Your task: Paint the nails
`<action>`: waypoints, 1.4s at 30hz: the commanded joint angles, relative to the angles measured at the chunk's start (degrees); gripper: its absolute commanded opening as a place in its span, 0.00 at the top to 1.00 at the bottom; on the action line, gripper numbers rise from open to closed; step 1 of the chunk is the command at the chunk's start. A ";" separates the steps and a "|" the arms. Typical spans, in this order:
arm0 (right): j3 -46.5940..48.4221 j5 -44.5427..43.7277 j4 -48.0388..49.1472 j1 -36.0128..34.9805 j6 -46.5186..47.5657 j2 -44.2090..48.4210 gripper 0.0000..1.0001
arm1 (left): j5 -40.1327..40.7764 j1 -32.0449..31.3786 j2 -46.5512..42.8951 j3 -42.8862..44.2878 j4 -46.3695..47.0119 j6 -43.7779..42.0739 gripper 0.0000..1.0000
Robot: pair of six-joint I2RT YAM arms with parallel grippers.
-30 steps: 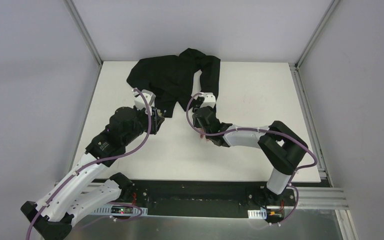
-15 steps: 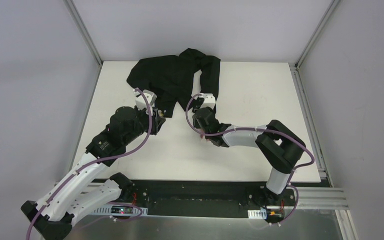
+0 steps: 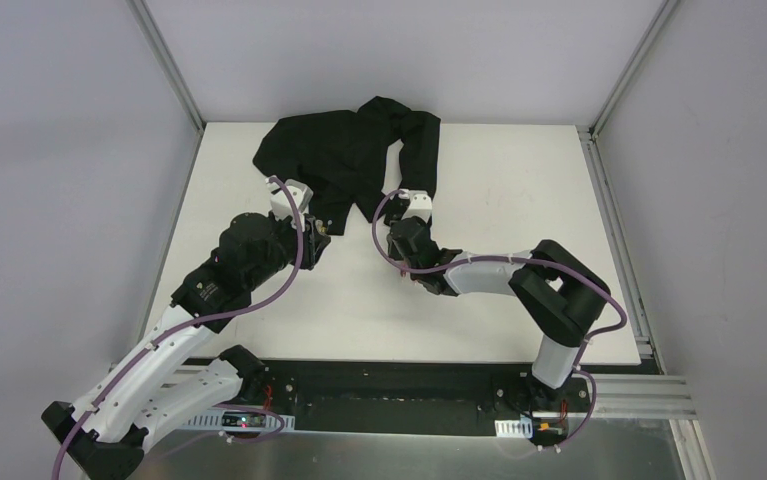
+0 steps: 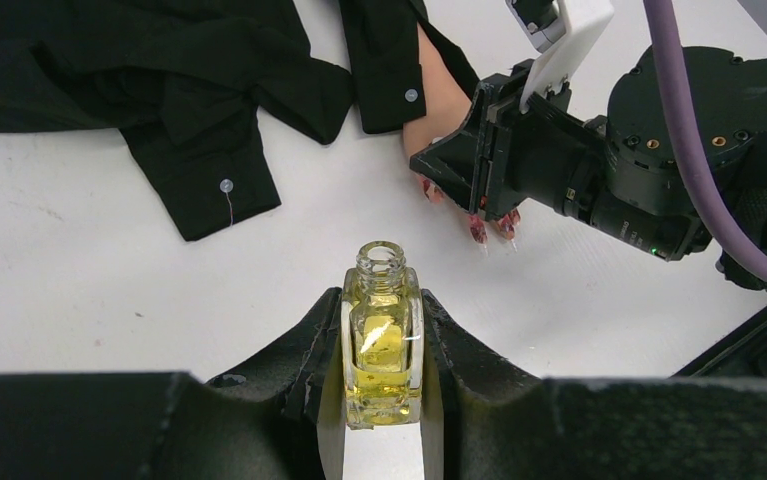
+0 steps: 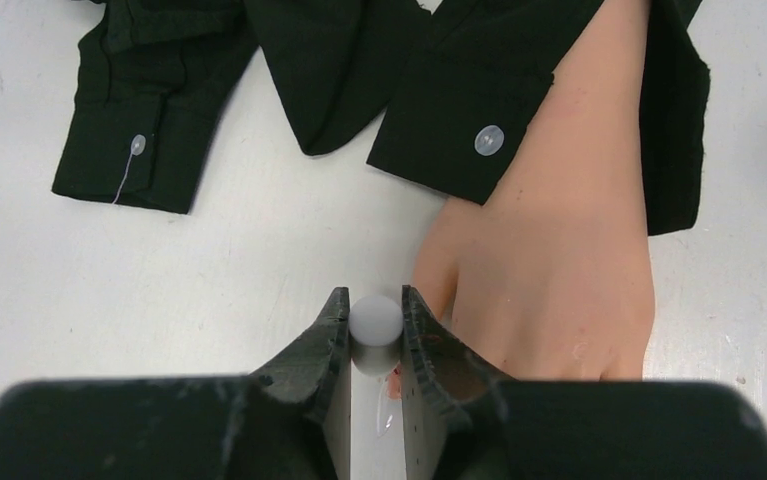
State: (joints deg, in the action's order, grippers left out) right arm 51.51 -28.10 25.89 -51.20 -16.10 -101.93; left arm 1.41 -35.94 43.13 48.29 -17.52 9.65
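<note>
A white counter (image 3: 519, 200) was seen between pale grey walls, with a black shirt (image 3: 344, 150) heaped at its far side. The nails (image 4: 477, 229) were found on a pale mannequin hand (image 5: 559, 260) laid palm down near the middle of the counter, its wrist tucked into a buttoned black cuff (image 5: 464, 125) of the shirt. Three nails were made out in the left wrist view, all dark red and glossy; the rest were hidden behind the right arm's wrist.

Just beside the thumb side of the hand, a round grey-white brush cap (image 5: 374, 325) was clamped between the right fingers (image 5: 331, 335), which were closed down to the cap's width. The bristles below could not be made out, so contact with a nail could not be confirmed.

To the left, apart from the hand, an uncapped square polish bottle (image 4: 382, 350) of yellowish liquid was pinched by its flat sides between the left fingers (image 4: 324, 335).

The painting was judged to be under way, with the bottle opened and the brush brought to the hand. As the visible nails were already dark and the polish looked pale, coated nails could not be told from uncoated ones, and the number left could not be said. Recapping was judged outstanding.
</note>
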 commanded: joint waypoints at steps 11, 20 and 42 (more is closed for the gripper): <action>-0.09 -1.80 -1.08 -0.54 -1.39 -0.55 1.00 | -1.32 0.26 -0.54 2.33 1.26 0.46 1.00; -0.13 -2.56 -1.94 -1.46 -1.00 0.28 1.00 | -1.32 0.26 -0.58 2.34 1.26 0.61 1.00; -1.14 -4.06 -2.71 -2.54 -0.29 2.69 1.00 | -1.32 0.26 -0.26 2.33 1.25 0.50 1.00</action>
State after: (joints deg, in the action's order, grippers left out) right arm 50.72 -29.98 22.98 -53.36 -16.45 -102.32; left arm 0.49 -35.94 43.13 48.31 -17.52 9.67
